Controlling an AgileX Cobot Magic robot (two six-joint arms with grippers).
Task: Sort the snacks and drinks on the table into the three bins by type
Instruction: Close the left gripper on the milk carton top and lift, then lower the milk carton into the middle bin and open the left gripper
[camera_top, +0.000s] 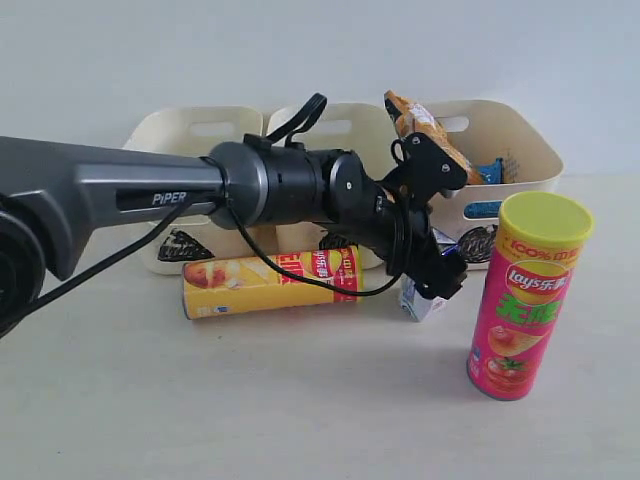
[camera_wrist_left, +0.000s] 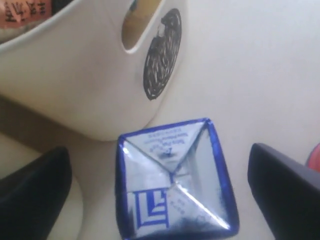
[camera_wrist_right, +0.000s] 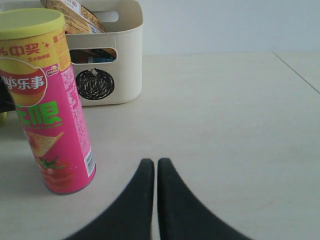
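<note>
Mia: Where is the small blue-and-white gable-top carton?

Ben: It stands on the pale table, just beside the front of the right-hand cream plastic tub — the one with a black scribbled circle on it.

Mia: Is the left gripper holding it?

Ben: No. Its two black fingers are spread wide, one on each side of the carton, and neither one touches it. The gripper is right above the carton's folded top.

Mia: And the right gripper?

Ben: That one is pressed together with nothing in it. It is well up over the bare table, apart from the tall pink crisp tube with the yellow-green lid.

Mia: Is that tube standing up?

Ben: Yes, upright, at the front right of the table. The yellow-and-red crisp tube lies on its side in front of the middle cream tub.

Mia: What is in the tubs?

Ben: An orange crinkly bag sticks up out of the circle tub, and something blue shows inside too. The left cream tub — I cannot see into it.
</note>
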